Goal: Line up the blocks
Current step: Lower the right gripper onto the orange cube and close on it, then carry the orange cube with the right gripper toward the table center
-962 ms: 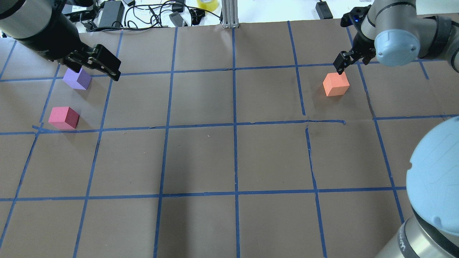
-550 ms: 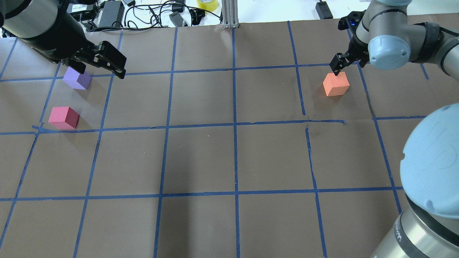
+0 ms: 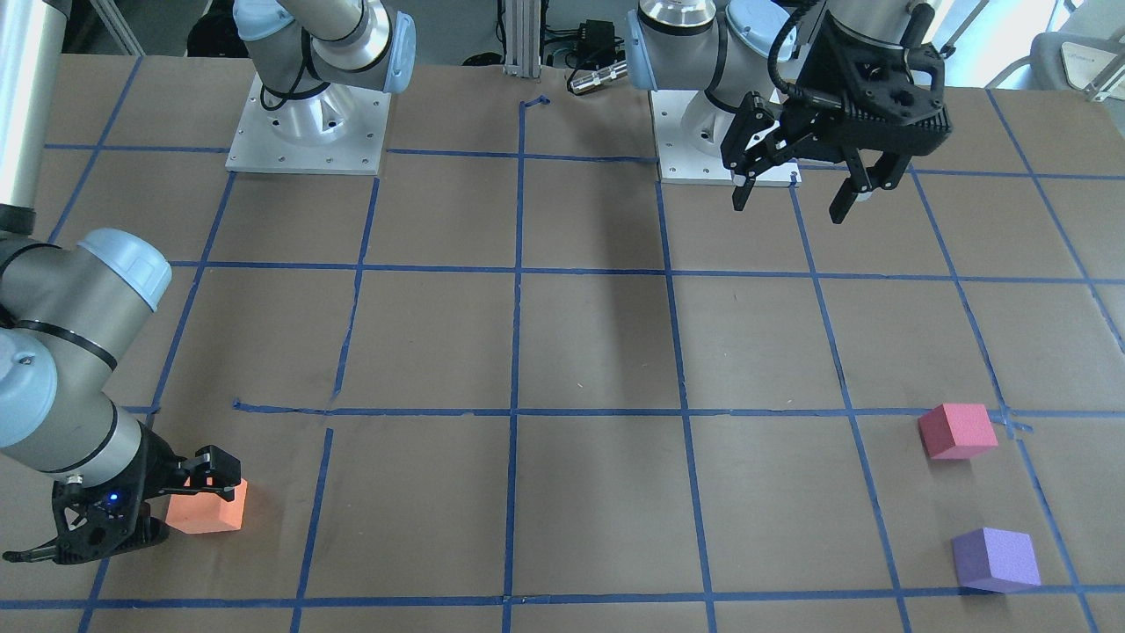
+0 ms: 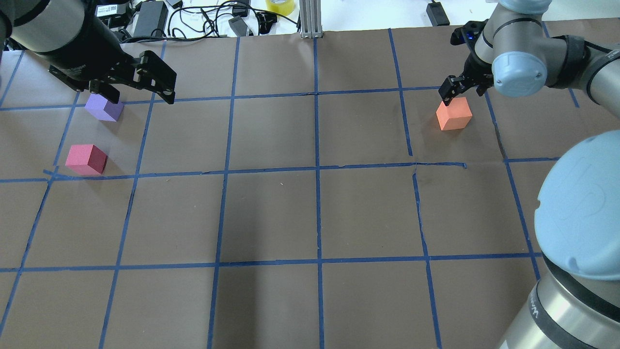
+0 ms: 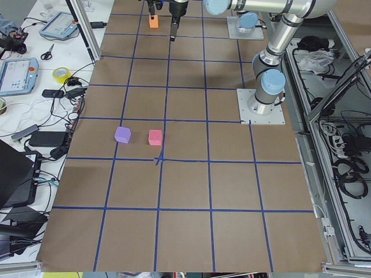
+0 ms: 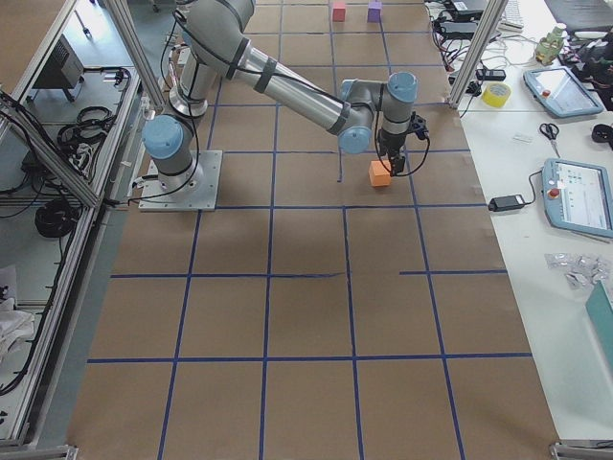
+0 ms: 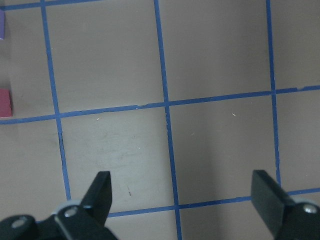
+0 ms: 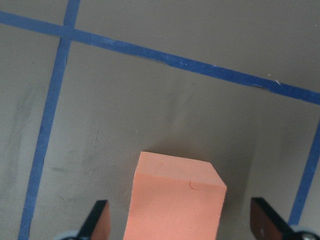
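The orange block (image 4: 454, 114) sits at the far right of the table. My right gripper (image 4: 461, 93) is open just over it. In the right wrist view the orange block (image 8: 175, 200) lies between the two fingers (image 8: 97, 220). I cannot tell whether they touch it. The purple block (image 4: 103, 107) and the pinkish-red block (image 4: 86, 159) rest side by side at the far left, apart from each other. My left gripper (image 4: 138, 89) is open and empty, raised high above the table, well away from the purple block; it also shows in the front view (image 3: 788, 207).
Brown paper with a blue tape grid (image 4: 317, 169) covers the table. Cables and power bricks (image 4: 150, 17), a yellow tape roll (image 4: 280, 5) and an aluminium post (image 4: 310, 19) line the far edge. Both arm bases (image 3: 308, 123) stand at the robot's side.
My left gripper has moved right, away from the purple block. My right gripper has shifted left over the orange block. No block has moved.
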Robot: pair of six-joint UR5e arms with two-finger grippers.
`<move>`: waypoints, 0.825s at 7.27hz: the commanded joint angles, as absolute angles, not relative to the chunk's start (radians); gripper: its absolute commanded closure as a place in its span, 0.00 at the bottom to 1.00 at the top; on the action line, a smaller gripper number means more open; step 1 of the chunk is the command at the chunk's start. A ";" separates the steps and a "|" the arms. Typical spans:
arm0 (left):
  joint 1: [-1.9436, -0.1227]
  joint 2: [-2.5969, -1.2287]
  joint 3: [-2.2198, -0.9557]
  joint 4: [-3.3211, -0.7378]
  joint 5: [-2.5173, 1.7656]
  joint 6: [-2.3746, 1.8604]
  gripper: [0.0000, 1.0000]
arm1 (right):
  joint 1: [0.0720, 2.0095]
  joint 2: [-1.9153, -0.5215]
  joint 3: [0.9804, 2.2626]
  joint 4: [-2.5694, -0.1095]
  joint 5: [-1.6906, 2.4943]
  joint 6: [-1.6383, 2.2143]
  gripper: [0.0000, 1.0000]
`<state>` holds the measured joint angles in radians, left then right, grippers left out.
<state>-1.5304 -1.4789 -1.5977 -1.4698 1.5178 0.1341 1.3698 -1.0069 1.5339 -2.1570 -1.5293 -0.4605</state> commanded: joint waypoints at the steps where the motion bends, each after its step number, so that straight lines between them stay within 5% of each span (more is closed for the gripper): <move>1: -1.540 -1.464 -1.608 -1.489 1.531 0.126 0.00 | 1.368 -0.970 1.534 -2.161 -1.523 -0.468 0.00; 3: -1.542 -1.457 -1.626 -1.549 1.546 0.124 0.00 | 1.368 -0.951 1.535 -2.171 -1.525 -0.457 0.01; 5: -1.542 -1.451 -1.634 -1.539 1.554 0.130 0.00 | 1.368 -0.945 1.536 -2.172 -1.525 -0.456 0.78; 6: -1.542 -1.453 -1.631 -1.539 1.552 0.130 0.00 | 1.368 -0.954 1.532 -2.169 -1.520 -0.433 1.00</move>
<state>-1.5415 -1.4522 -1.6309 -1.5393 1.5524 0.1299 1.3683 -0.9492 1.5348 -2.1710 -1.5228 -0.4512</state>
